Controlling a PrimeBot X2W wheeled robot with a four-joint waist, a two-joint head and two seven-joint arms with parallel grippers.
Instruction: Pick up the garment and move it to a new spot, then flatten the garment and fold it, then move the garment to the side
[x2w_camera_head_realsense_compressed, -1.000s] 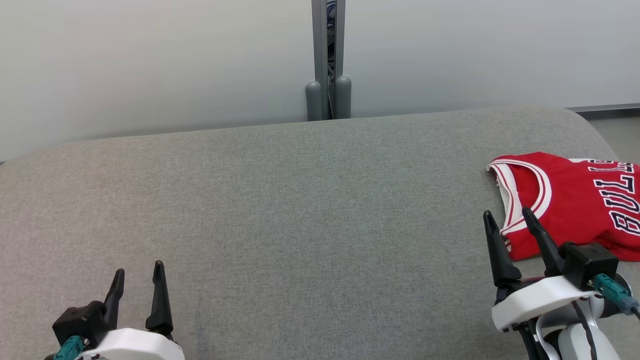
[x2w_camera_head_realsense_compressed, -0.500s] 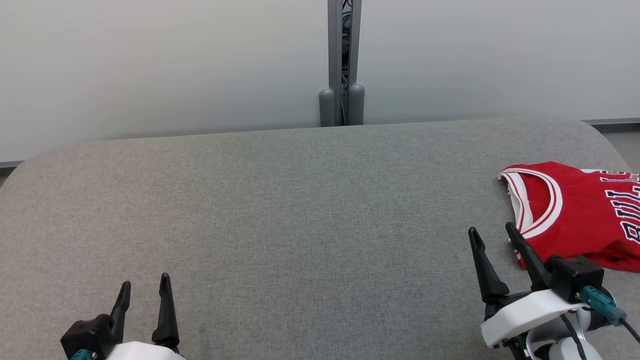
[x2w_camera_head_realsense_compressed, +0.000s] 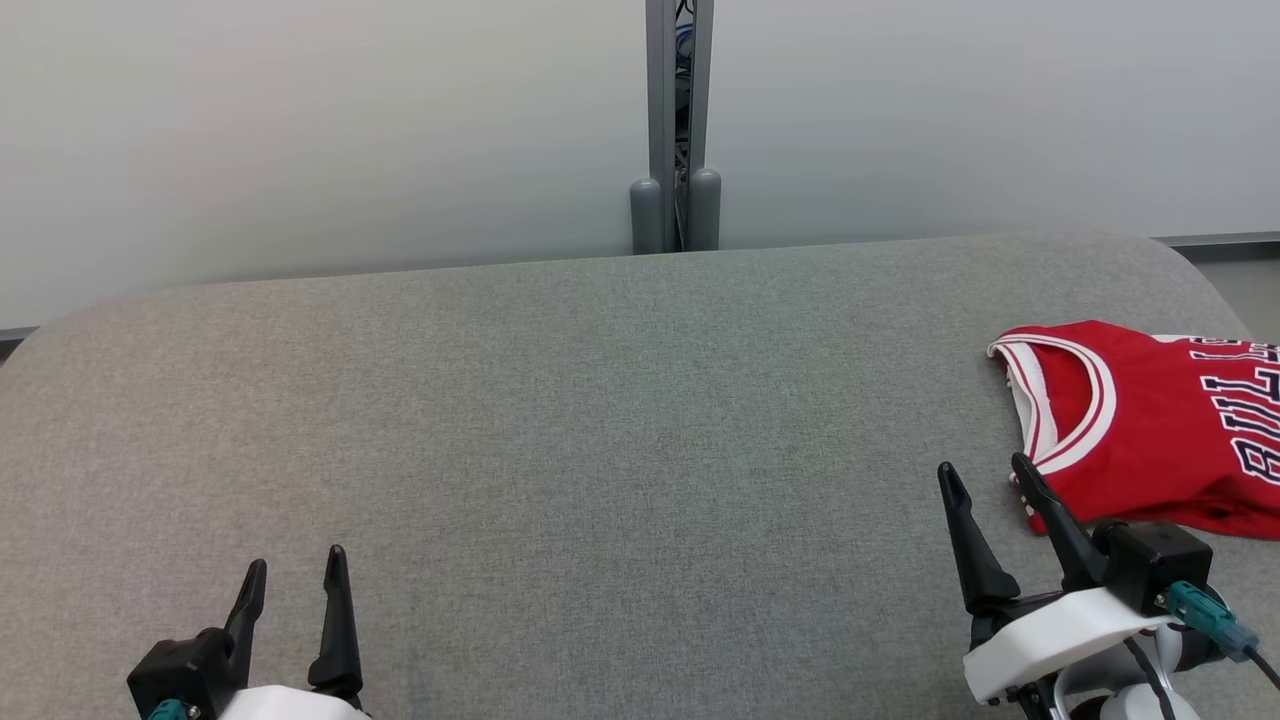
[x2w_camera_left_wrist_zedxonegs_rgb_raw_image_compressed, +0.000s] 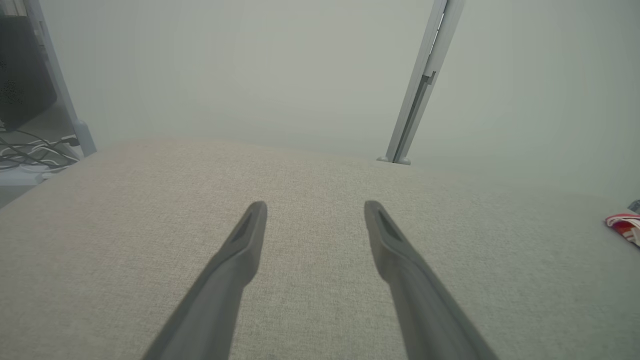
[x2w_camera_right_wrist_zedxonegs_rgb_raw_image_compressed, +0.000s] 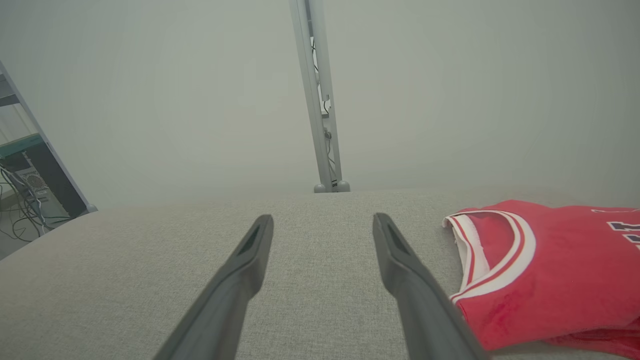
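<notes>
Cut off: garment runs out past the right edge of the head view. Only the neck end and part of the black-and-white lettering show, so the word can't be read whole. In the left wrist view it's just a red-and-white sliver at the far right edge.
Hard to make out: near edge of the garment in the right wrist view looks doubled under, lower layers hidden. Cables and a dark box sit off the left end of the pad, too blurry to say more.
Fabric: garment is a red sleeveless top, thin cloth, white trim w/ a red stripe round a scooped neck. It lies mostly flat w/ soft wrinkles on the right end of the pad, near the rounded corner.
Surface: pad is grey woven upholstery, coarse weave, rounded corners.
Backdrop: pale smooth panels meet at a slim grey metal post w/ two rounded feet at the pad's far edge.
Right side: right gripper has long dark tapered fingers spread wide w/ nothing held. One fingertip is just beside the garment's near-left corner, touching or not I can't tell. White housing behind, teal plug.
Left side: left gripper also spread wide, holds nothing, over bare pad, well apart from the garment.
</notes>
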